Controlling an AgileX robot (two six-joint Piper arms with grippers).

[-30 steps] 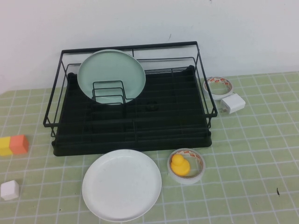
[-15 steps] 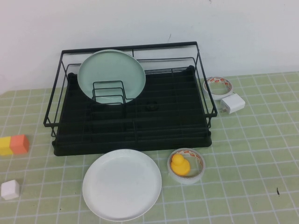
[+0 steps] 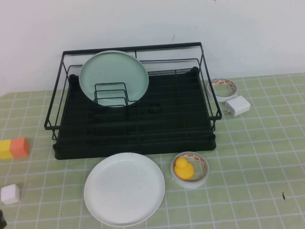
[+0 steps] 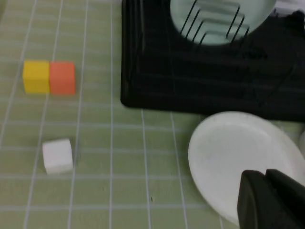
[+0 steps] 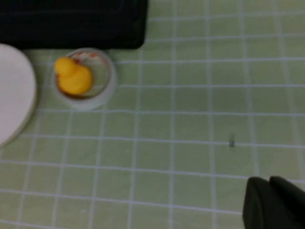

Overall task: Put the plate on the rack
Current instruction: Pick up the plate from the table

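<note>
The white plate [image 3: 124, 189] lies flat on the green checked mat, just in front of the black wire rack [image 3: 133, 148]. A mint-green plate [image 3: 113, 71] stands upright in the rack's dividers at the back left. My left gripper [image 4: 264, 174] hangs well to the left of the white plate [image 4: 238, 157], fingers together and empty, with the rack [image 4: 190, 95] beyond. Only a dark sliver of it [image 3: 1, 222] shows in the high view's bottom-left corner. My right gripper [image 5: 268, 180] is shut and empty over bare mat, to the right of the plate [image 5: 12, 90].
A tape roll [image 3: 189, 169] holding a yellow duck [image 3: 183, 168] sits right of the white plate. Another tape roll [image 3: 223, 88] and a white charger [image 3: 237, 106] lie right of the rack. An orange-and-yellow block [image 3: 13, 148] and a white cube [image 3: 9, 194] are at the left.
A dark tip of the left arm has appeared at the bottom-left corner of the high view. Nothing on the table has moved.
</note>
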